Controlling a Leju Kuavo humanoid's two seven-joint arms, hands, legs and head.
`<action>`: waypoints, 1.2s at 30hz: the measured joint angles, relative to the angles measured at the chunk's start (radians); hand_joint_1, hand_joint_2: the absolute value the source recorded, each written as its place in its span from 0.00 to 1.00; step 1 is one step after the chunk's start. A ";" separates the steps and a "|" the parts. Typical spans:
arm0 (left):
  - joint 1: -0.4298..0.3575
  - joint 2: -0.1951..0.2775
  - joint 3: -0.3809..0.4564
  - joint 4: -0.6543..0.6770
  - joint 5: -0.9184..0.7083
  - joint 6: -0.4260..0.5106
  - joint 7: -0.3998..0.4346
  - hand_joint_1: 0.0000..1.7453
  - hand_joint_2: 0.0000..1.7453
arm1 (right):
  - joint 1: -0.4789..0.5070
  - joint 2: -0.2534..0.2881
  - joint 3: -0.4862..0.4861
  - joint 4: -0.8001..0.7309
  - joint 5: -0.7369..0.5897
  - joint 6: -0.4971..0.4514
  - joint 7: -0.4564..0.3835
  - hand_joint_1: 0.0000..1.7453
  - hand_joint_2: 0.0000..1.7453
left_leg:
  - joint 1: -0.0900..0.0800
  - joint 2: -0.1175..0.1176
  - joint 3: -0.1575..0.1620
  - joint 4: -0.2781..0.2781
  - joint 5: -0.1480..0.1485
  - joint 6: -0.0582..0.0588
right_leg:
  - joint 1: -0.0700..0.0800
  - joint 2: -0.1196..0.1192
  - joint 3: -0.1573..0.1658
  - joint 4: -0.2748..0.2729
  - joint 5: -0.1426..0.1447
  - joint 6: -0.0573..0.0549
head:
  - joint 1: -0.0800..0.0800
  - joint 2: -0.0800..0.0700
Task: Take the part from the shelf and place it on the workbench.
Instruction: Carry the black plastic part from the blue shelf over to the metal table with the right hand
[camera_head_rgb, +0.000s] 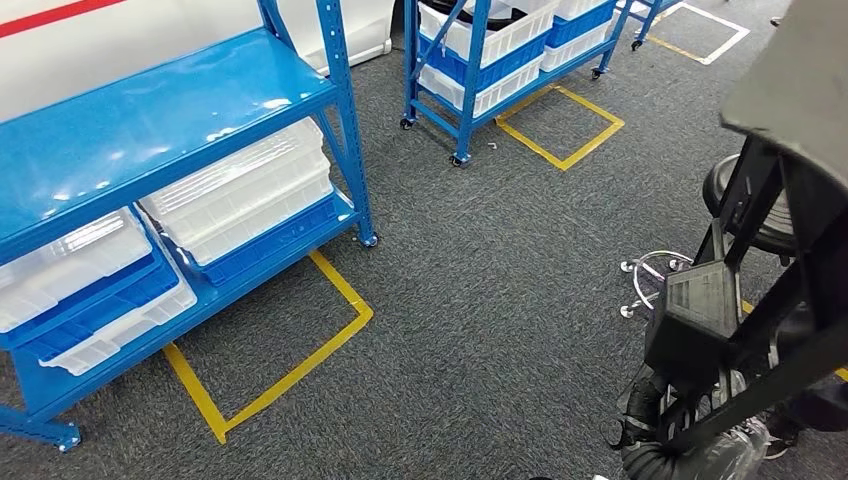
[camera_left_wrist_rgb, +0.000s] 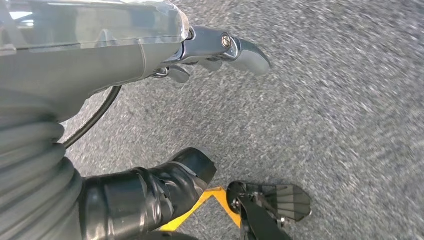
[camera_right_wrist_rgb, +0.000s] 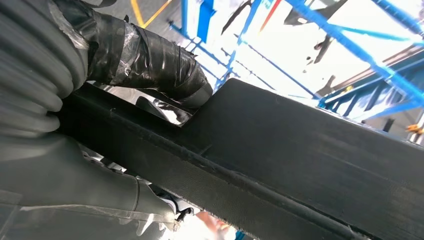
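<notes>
From the head view, you look down on grey carpet with a blue shelf (camera_head_rgb: 150, 130) at the left, its lower tiers stacked with clear plastic bins (camera_head_rgb: 240, 190), and yellow floor tape (camera_head_rgb: 300, 370) marking its bay. A second blue rack (camera_head_rgb: 480, 60) stands farther back. At the lower right, the black framed part (camera_head_rgb: 760, 290) rises across the picture, carried off the shelf and over the floor, with the right hand (camera_head_rgb: 650, 420) dark beneath it.

In the left wrist view, you see the left hand (camera_left_wrist_rgb: 150, 60) hanging over carpet, holding nothing, its thumb (camera_left_wrist_rgb: 150, 197) well apart from its fingers (camera_left_wrist_rgb: 240, 50), which reach out straight.

In the right wrist view, your right hand clamps the part (camera_right_wrist_rgb: 280, 150): the taped thumb (camera_right_wrist_rgb: 145, 60) presses over the top of a flat black bar, grey ribbed cover (camera_right_wrist_rgb: 30, 75) close behind, blue racking beyond
</notes>
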 joint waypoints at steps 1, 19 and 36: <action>0.000 0.000 -0.001 0.000 -0.001 0.000 0.000 0.00 1.00 | 0.001 0.000 -0.001 0.000 -0.002 0.000 0.000 1.00 1.00 | -0.002 0.008 0.003 0.001 -0.003 -0.004 | 0.004 -0.018 0.034 -0.064 0.021 -0.003 | 0.000 0.000; 0.000 -0.003 -0.001 0.000 0.006 0.015 0.018 0.00 1.00 | 0.032 0.017 -0.007 -0.005 -0.052 -0.003 0.000 1.00 1.00 | 0.001 -0.114 -0.008 0.018 -0.010 -0.026 | 0.012 0.110 0.061 -0.132 0.042 -0.033 | -0.001 0.000; -0.004 -0.003 -0.001 0.000 0.004 0.019 0.020 0.00 1.00 | 0.038 0.018 -0.016 0.000 -0.060 -0.003 0.000 1.00 1.00 | -0.004 0.040 0.017 0.000 -0.018 -0.030 | 0.009 -0.025 0.065 -0.137 0.033 -0.019 | 0.003 0.000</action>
